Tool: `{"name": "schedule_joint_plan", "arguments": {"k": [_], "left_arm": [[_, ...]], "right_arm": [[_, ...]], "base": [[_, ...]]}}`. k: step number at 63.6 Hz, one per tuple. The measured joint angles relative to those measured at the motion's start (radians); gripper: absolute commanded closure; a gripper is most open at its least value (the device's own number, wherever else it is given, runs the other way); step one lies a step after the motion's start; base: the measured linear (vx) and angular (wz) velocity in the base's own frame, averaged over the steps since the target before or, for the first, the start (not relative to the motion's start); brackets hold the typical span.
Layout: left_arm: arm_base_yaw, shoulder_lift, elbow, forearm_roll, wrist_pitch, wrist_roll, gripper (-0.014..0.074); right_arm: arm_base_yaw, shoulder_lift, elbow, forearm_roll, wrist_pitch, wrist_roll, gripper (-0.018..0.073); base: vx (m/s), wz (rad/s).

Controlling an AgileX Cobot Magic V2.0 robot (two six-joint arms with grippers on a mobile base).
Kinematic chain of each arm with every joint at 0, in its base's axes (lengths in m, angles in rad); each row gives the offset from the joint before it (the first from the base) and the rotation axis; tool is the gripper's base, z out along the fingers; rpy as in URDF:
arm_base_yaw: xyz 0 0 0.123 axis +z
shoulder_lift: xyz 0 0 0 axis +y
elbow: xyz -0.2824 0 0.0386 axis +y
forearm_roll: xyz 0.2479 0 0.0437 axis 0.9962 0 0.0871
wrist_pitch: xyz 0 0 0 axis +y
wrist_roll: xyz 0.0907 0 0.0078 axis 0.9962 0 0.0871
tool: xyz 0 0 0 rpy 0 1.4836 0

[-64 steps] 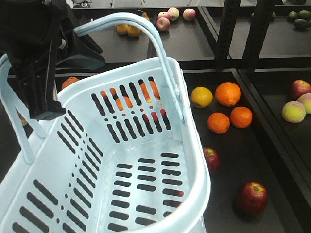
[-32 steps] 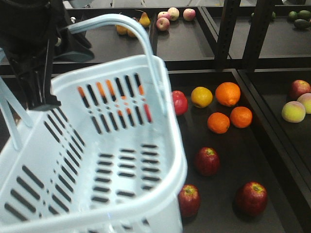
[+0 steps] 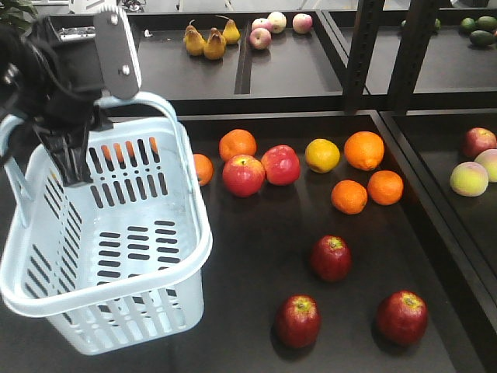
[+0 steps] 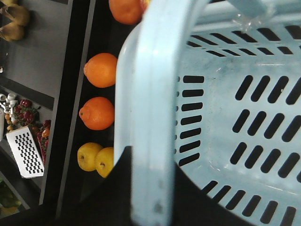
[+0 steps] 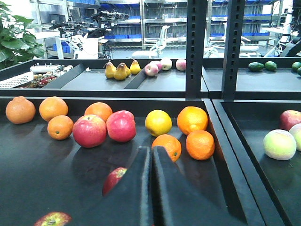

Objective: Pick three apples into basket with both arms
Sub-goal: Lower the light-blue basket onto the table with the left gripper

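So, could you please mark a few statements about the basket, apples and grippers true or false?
1. The basket is empty. True.
2. The left gripper holds the basket by a handle. True.
3. The three apples lie inside the basket. False: they lie on the black shelf, to the right of the basket in the front view.
4. The right gripper is wide open. False: its fingers are together, holding nothing.
5. Pears lie on the rear shelf. True.
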Motion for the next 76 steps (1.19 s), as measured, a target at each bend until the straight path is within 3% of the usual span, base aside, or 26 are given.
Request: {"name": "schedule_joint_plan", "arguments": {"k": [12,27,42,57,65,76], "left_arm": [[0.034,0.061,0.156,0.004,-0.252,0.050,0.0603],[0.034,0.170,0.188,0.003,-0.422,0.083,0.0593],[0.034,0.269,0.188,-0.015,-0.462,0.118,0.0578],[0.033,0.313,0.191,-0.106,-0.486,0.202,0.0522],[0.032,0.325,0.191,-0.118,-0.498,0.205,0.0463],[0.032,0.334,0.191,-0.118,-0.503,0.206,0.0318]], "right_arm": [[0.000,0.000,0.000,0.000,0.000,0.000,0.0568],[0.000,0.000,0.000,0.000,0.000,0.000,0.0568],[0.000,0.000,0.000,0.000,0.000,0.000,0.0568],[0.000,0.000,0.000,0.000,0.000,0.000,0.0568],[0.000,0.000,0.000,0.000,0.000,0.000,0.0568],[0.000,0.000,0.000,0.000,0.000,0.000,0.0568]], "base": [[0.00,0.00],[0.00,0.00],[0.00,0.00],[0.00,0.00],[0.00,0.00],[0.00,0.00]]}}
